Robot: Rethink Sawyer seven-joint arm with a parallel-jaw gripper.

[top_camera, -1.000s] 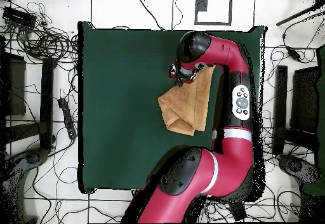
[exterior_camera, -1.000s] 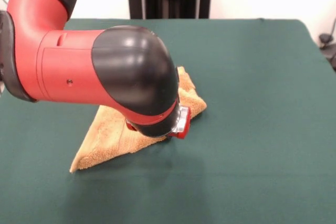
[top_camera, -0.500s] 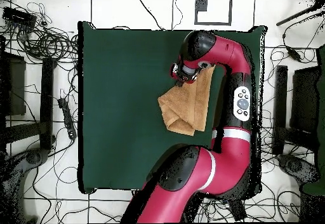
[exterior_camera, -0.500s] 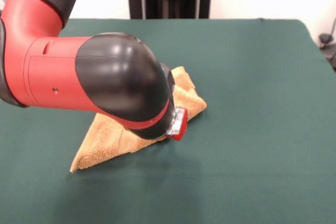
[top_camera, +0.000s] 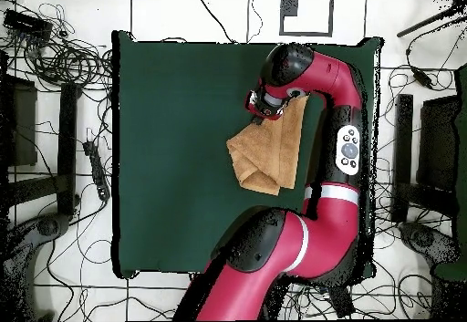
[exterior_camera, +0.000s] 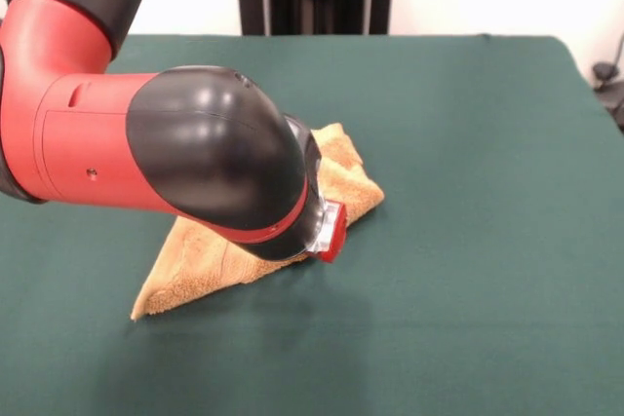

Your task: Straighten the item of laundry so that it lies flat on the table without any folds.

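Observation:
The item of laundry (exterior_camera: 200,258) is a golden-orange towel lying folded into a rough triangle on the green table (exterior_camera: 468,163). One point of it reaches toward the near left and a bunched corner sits at its right. My gripper (exterior_camera: 330,231) is down at the towel's near edge, mostly hidden behind the black and red wrist. From above, the gripper (top_camera: 262,110) sits over the towel's (top_camera: 271,152) top corner, on the table's (top_camera: 173,136) right half. Whether it holds the cloth cannot be seen.
The arm's thick wrist and forearm (exterior_camera: 146,153) hang low over the left part of the towel. In the overhead view the arm (top_camera: 342,145) runs along the table's right edge. Cables and stands lie on the floor around the table.
The wrist has swung a little lower and back to the left in the front view. The towel's outline stays the same.

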